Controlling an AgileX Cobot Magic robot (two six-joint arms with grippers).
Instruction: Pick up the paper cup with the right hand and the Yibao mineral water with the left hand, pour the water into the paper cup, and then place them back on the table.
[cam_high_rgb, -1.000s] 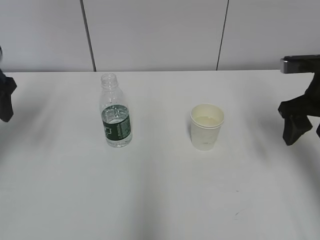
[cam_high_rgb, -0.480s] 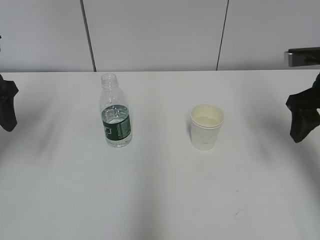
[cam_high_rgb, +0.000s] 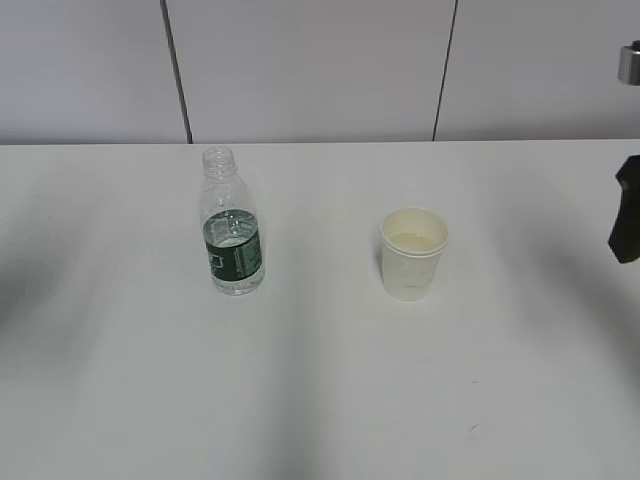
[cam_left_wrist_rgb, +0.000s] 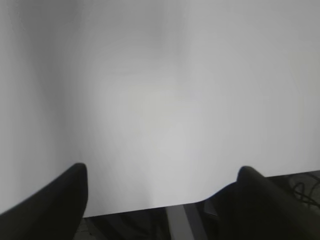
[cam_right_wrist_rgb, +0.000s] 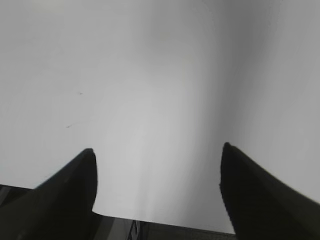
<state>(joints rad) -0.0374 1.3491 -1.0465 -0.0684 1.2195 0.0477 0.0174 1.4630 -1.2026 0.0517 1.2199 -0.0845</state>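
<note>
The table (cam_high_rgb: 330, 400) is spreading wide and white across the exterior view. On it, the Yibao mineral water (cam_high_rgb: 232, 225) is standing upright and capless at about nine o'clock from the paper cup (cam_high_rgb: 413, 254), the two well apart. The cup is sitting upright too, its cream inside showing. Out at the three o'clock edge, the right hand (cam_high_rgb: 627, 210) is barely peeking in. Its tool (cam_right_wrist_rgb: 157, 170) is hanging released, holding nothing, over bare table. The left tool (cam_left_wrist_rgb: 162, 185) is gaping wide as well, gripping nothing, above the table's edge.
</note>
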